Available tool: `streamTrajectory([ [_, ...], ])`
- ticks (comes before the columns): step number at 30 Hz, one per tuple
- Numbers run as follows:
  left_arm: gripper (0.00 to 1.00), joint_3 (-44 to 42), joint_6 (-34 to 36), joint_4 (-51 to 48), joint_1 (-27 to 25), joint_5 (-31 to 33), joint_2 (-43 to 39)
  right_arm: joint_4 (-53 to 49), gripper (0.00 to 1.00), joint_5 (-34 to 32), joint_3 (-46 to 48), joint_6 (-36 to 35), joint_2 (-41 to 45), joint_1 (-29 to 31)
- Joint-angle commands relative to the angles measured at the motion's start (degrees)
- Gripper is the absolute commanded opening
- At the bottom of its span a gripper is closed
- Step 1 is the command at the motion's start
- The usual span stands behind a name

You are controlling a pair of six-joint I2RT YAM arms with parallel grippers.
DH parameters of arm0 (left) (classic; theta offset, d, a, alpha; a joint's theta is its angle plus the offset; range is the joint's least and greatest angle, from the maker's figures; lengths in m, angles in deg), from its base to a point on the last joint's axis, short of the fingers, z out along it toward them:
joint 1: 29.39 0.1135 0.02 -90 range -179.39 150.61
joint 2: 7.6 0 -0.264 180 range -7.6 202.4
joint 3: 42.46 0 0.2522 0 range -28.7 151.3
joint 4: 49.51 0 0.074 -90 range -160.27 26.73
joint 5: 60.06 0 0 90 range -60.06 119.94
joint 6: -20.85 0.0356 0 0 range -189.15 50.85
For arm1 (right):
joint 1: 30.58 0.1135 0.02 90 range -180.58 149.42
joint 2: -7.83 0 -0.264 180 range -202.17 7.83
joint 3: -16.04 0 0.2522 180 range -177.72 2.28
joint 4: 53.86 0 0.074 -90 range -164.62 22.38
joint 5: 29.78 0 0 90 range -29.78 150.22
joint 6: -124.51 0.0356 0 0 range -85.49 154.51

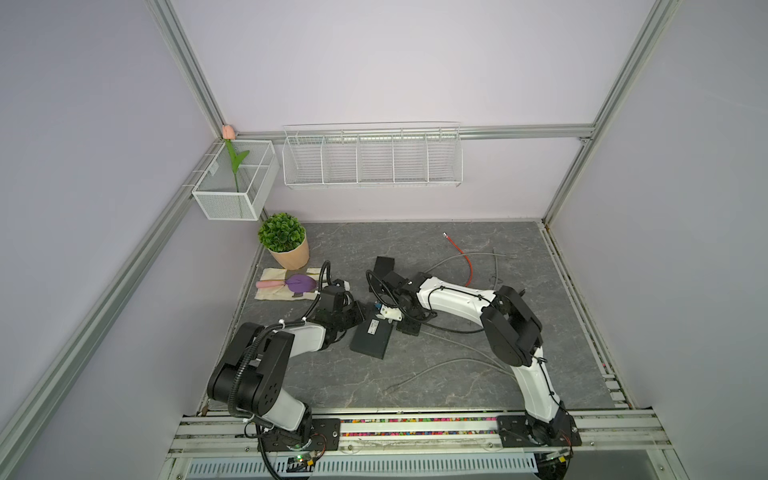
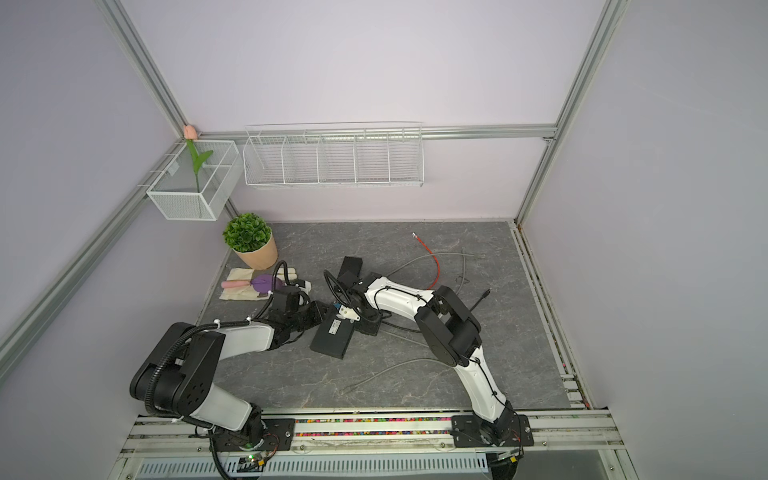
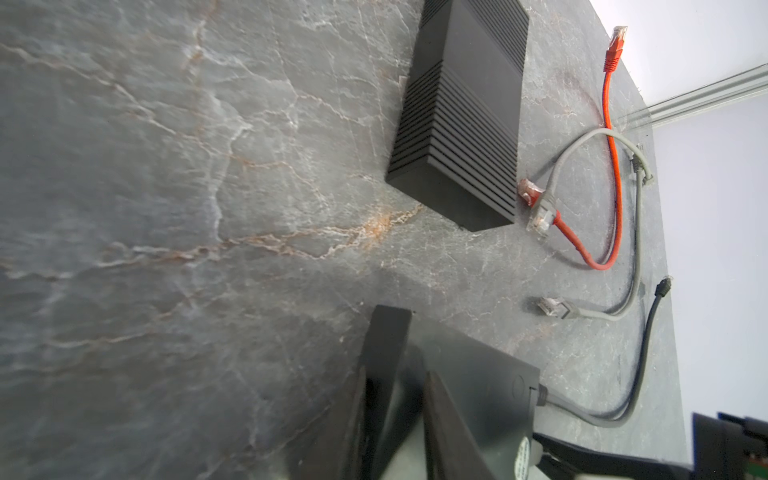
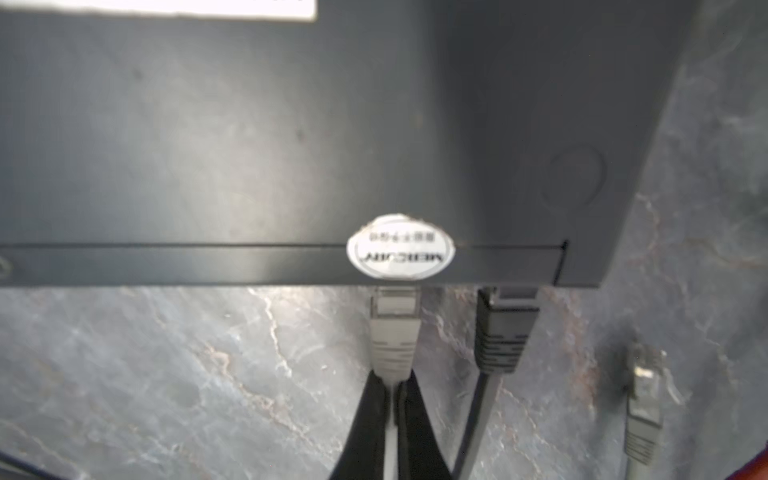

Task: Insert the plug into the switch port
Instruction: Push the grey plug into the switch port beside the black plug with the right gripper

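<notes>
Right jaws clamp the grey cable behind its plug, seated in the switch. Left jaws straddle the switch's edge; grip unclear.

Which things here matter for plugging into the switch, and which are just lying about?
In the job: switch, grey plug, right gripper holding it.
Lying about: red cable, ribbed black box, potted plant, trowel, wire rack.

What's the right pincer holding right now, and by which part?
The right pincer is shut on the grey cable, just behind the boot of the grey plug, whose front sits at the switch edge.
</notes>
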Motion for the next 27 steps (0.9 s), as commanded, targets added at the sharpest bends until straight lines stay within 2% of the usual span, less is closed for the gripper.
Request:
streamTrajectory([
  [1,0.24,-0.7,0.5,-0.2,-1.8,-4.4,0.8,12.3,0.07,3.7,1.6,0.1,2.8,0.8],
  [13,0.22,-0.7,0.3,0.3,-2.7,-3.8,2.5,17.9,0.07,6.2,4.8,0.9,5.6,1.0],
  [21,0.22,-0.1,-1.3,2.2,-6.1,-2.4,4.6,19.8,0.07,8.4,3.8,2.1,5.1,1.3],
  [27,0.22,-0.2,-2.3,4.0,-7.4,-2.4,6.1,19.4,0.07,7.4,1.9,3.4,4.3,1.3],
])
